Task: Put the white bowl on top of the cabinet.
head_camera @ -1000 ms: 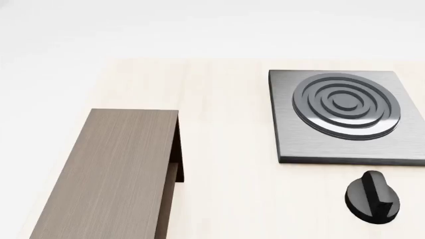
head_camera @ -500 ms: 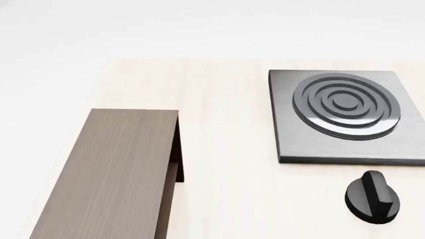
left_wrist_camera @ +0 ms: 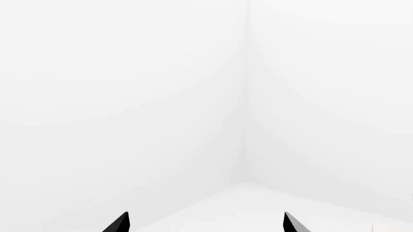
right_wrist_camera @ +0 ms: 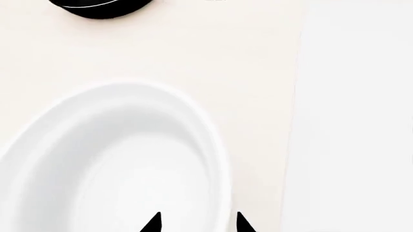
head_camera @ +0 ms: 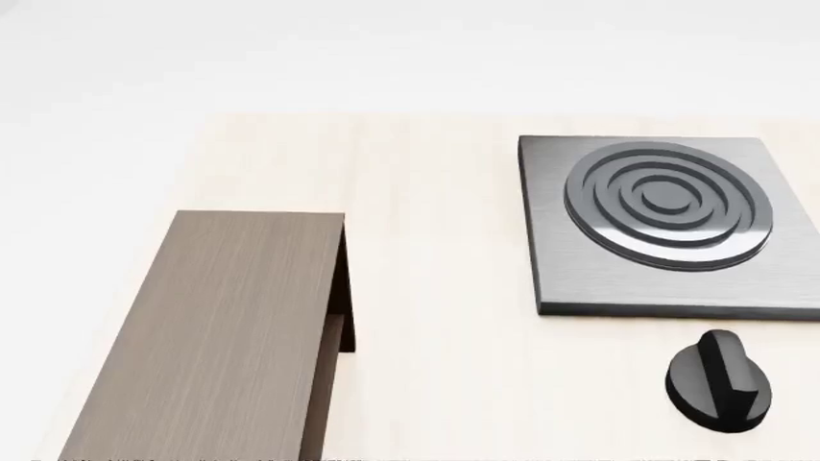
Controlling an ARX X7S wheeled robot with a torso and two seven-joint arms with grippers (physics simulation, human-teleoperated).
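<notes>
White bowl (right_wrist_camera: 110,164) upright, right tool (right_wrist_camera: 196,223) narrow astride its rim, left tool (left_wrist_camera: 205,222) wide.

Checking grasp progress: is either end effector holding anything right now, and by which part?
Nothing is clearly held. The right end effector straddles the white bowl rim, fingertips apart. The left end effector is open on empty space.

Pale wood surface (head_camera: 436,384) carries four things. Stove plate (head_camera: 666,226) = landmark, at far right, flat on surface. Black knob (head_camera: 719,380) sits just in front of it, apart. Cabinet (head_camera: 218,336) stands well left of plate, long side running front-back. White bowl (right_wrist_camera: 116,164) rests on surface near knob (right_wrist_camera: 100,7), per right wrist view.
</notes>
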